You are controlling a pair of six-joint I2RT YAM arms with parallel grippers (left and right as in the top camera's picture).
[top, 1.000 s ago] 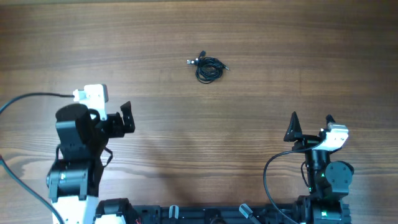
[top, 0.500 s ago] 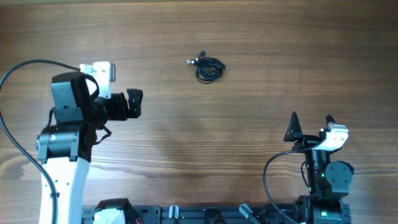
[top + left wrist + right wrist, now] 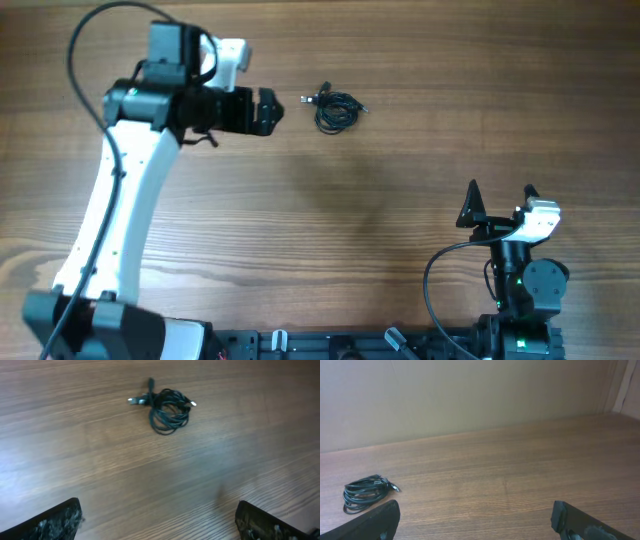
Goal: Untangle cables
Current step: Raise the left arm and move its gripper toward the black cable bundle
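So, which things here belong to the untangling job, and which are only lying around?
Job: bundle of thin black cables; left tool, open, near it.
Not the job: right tool, open, far from the bundle; thick cable on the right arm; wooden table.

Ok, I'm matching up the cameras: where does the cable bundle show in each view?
Overhead: cables at upper centre.
Left wrist: cables at upper centre.
Right wrist: cables near the lower left corner.
Shared landmark: the wooden table they lie on.
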